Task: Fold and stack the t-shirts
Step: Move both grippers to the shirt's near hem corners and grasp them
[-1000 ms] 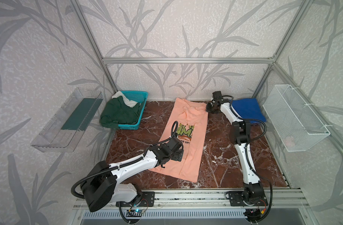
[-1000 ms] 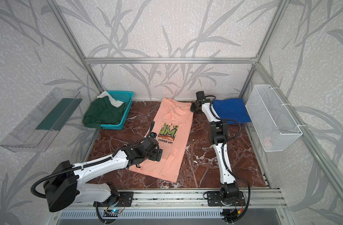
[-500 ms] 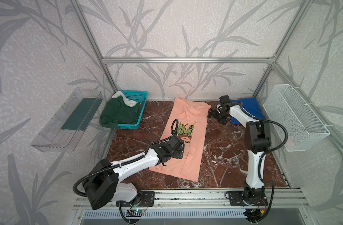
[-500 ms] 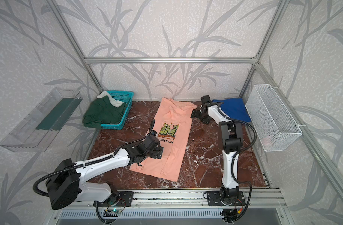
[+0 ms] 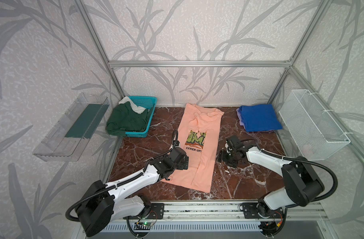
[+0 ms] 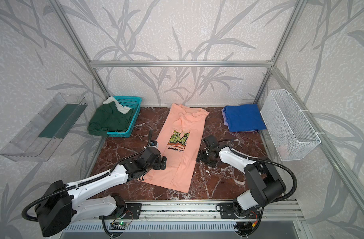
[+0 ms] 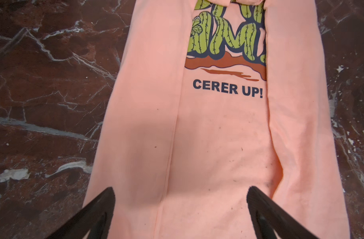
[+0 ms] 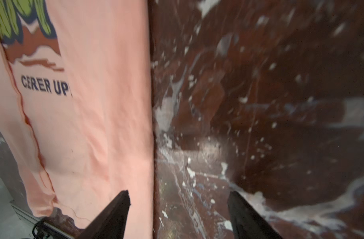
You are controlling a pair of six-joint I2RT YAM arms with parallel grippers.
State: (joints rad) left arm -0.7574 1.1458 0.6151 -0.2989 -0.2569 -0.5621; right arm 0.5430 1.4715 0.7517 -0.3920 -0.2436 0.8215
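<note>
T-shirt [image 5: 199,171], peach, flat, left pincer [image 7: 181,207] apart over it, right pincer [image 8: 179,198] apart beside

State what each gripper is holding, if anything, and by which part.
Nothing is held. The left gripper and right gripper both stand open by the pink shirt.

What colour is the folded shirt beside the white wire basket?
The folded shirt is royal blue, clearest in a top view.
</note>
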